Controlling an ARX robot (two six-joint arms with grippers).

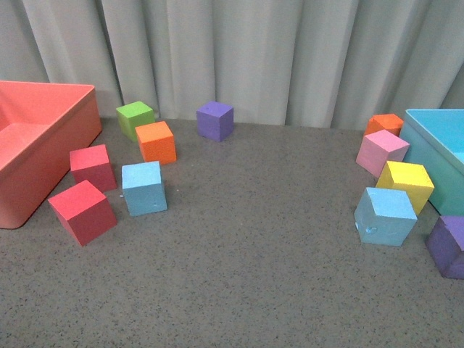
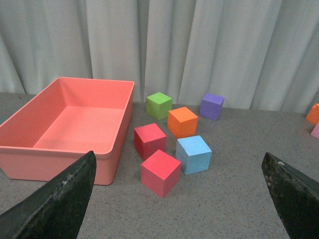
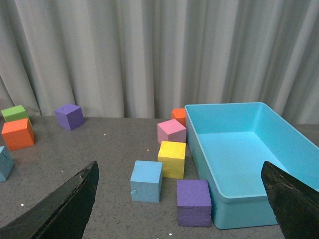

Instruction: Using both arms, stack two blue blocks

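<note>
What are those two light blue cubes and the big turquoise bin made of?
The left blue cube and right blue cube look like matte foam: dull faces, soft edges, a small nick on the right one. The turquoise bin seems moulded plastic: smooth, faintly glossy, thin rim.

**Grey speckled tabletop [image 1: 246, 283], cubes all over**

Left side: salmon bin [image 1: 51, 156] at the edge, with green cube [image 1: 135, 118], left orange cube [image 1: 156, 142], back red cube [image 1: 93, 167], front red cube [image 1: 83, 212] and left blue block [image 1: 143, 188] bunched beside it. Middle purple cube [image 1: 215, 120] alone at the back. Right side: turquoise bin [image 1: 433, 138], then right orange cube [image 1: 384, 124], pink cube [image 1: 381, 152], yellow cube [image 1: 405, 184], right blue block [image 1: 385, 216] with a nicked face, and right purple cube [image 1: 451, 246] strung along its wall.
</note>
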